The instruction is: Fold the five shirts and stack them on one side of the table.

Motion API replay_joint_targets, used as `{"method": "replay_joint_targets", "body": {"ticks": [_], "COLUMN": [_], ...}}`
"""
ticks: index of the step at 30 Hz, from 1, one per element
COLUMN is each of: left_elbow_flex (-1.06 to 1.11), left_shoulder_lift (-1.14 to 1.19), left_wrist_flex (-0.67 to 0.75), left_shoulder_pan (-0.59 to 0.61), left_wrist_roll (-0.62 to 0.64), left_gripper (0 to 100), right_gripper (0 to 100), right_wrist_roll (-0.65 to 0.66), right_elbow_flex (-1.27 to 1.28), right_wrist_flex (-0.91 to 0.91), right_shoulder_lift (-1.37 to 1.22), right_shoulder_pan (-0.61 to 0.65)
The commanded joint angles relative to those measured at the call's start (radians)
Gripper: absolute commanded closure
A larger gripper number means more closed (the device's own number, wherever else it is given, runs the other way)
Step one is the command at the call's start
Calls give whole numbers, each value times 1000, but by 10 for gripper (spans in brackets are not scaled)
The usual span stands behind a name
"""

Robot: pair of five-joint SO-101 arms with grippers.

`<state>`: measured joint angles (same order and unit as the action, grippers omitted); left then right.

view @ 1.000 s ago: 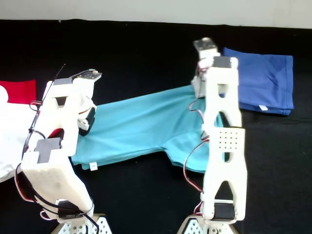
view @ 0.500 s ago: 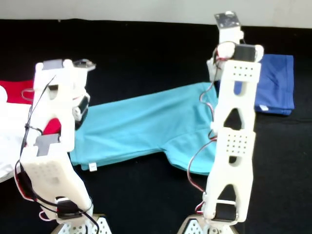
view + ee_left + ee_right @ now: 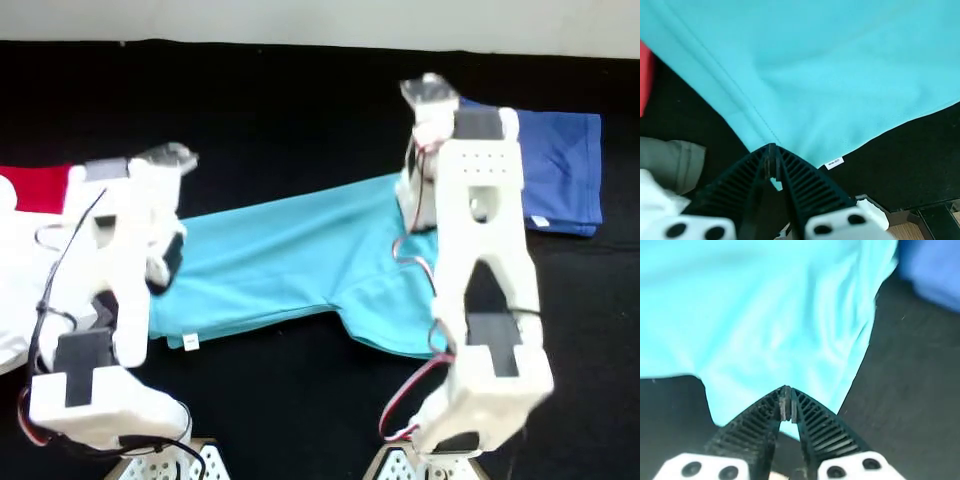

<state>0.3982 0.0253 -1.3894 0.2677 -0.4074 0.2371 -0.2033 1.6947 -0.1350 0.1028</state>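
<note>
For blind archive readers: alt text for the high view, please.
A turquoise fabric shirt lies spread on a black table, from the white left arm to the right arm. A folded blue shirt lies far right; red cloth and white cloth far left.

Closed end effector [image 3: 771,165] at hem of teal shirt [image 3: 830,75] on black table [image 3: 920,150]

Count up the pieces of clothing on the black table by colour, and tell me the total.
turquoise shirt, spread out: 1
dark blue shirt, folded: 1
red garment: 1
white garment: 1
grey garment, partly seen: 1
Total: 5
</note>
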Motion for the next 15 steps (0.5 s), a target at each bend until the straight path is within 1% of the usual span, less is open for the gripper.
{"method": "replay_joint_targets", "body": {"ticks": [1,4,8,11,15], "left_elbow_flex": [171,248,271,268,271], "left_shoulder_lift": [-84,-99,-104,-105,-105], "left_wrist_flex": [121,199,235,233,233], "left_shoulder_pan": [-13,-13,-10,-7,-7], "left_wrist_roll": [5,5,5,6,8], "left_gripper": [992,992,992,992,992], "right_gripper": [993,993,993,993,993], "right_wrist_roll": [71,112,161,184,227], "right_elbow_flex": [354,634,881,960,964], "right_wrist_flex": [-166,-351,-601,-740,-785], "right_shoulder_lift": [182,249,260,259,248], "right_shoulder_pan": [-8,-25,-45,-85,-170]}}
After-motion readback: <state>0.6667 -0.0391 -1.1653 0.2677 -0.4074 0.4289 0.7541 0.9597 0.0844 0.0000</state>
